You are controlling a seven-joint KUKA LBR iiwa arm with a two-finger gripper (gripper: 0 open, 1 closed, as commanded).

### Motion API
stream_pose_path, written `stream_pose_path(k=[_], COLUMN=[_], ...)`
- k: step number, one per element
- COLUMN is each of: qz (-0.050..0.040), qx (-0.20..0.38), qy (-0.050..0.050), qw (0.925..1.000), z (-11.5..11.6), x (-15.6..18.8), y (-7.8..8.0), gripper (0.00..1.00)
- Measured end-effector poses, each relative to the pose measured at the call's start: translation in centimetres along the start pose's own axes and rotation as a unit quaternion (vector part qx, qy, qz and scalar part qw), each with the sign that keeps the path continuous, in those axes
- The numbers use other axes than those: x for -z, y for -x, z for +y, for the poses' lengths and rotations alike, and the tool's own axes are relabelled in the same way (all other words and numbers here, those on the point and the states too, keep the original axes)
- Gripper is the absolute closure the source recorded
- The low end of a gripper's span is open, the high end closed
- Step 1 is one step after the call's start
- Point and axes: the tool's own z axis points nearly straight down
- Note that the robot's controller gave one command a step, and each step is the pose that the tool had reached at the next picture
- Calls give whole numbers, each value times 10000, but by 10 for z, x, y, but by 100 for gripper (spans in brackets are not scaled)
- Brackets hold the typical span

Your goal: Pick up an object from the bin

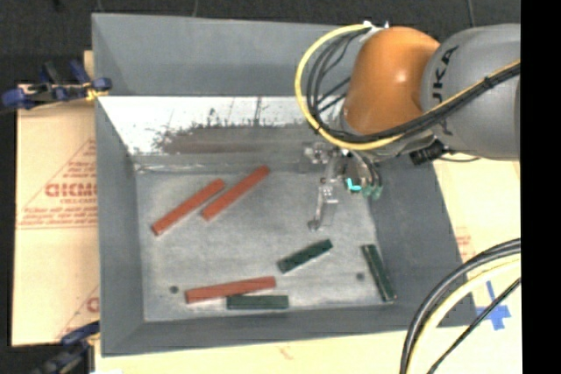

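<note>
The end effector (325, 208) hangs low over the bin (118, 215) floor, with nothing visible in it; whether it is released or clenched I cannot tell. Nearest to it is a short dark green stick (305, 256), lying slantwise on the floor just below it in the view, apart from it. A second green stick (379, 271) lies beyond that, to the lower right. Two red sticks (210, 201) lie side by side well off to its left, and a red stick (230, 289) and a green one (257, 303) rest farther down-left. By my judgement the pick is not yet done: closing on a stick and lifting remain.
</note>
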Motion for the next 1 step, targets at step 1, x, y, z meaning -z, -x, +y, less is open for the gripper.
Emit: stream_pose_path(k=[1], qz=[4], qx=[-151], qy=[9], qw=[9999], z=[-12], x=[-90], y=[-49], gripper=[0])
